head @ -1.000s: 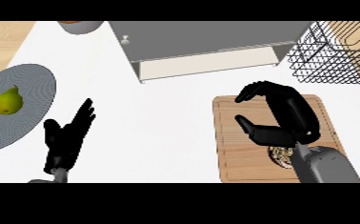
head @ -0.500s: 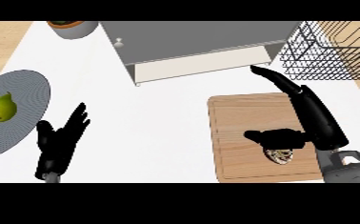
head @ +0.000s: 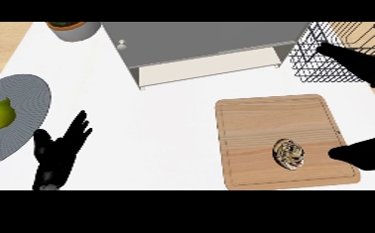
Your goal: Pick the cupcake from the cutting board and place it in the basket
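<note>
1. Right hand (head: 353, 62): only parts show at the view's right edge. One dark, straight finger lies across the front of the basket; a second dark part, thumb or palm, shows lower down at the right edge of the cutting board, just beside the cupcake. The fingers hold nothing; whether the rest of the hand is spread or curled cannot be told, as most of it is out of view.
2. Left hand (head: 58, 150): lower left on the counter, fingers straight and spread, pointing up and to the right, holding nothing; resting.
3. Cupcake (head: 289, 153): lies on the cutting board, in its lower middle part, seen from above, not grasped.
4. Cutting board (head: 256, 123): light wood, rounded corners, flat on the counter, right of centre.
5. Basket (head: 311, 61): black wire, upper right, beyond the board.
6. Plate (head: 29, 98): grey, at the left edge, bearing a green pear (head: 4, 113).
7. Grey cabinet unit (head: 205, 41): top centre, small knob at its left.
8. Potted plant (head: 72, 29): top left.
9. Counter (head: 161, 123): white.
</note>
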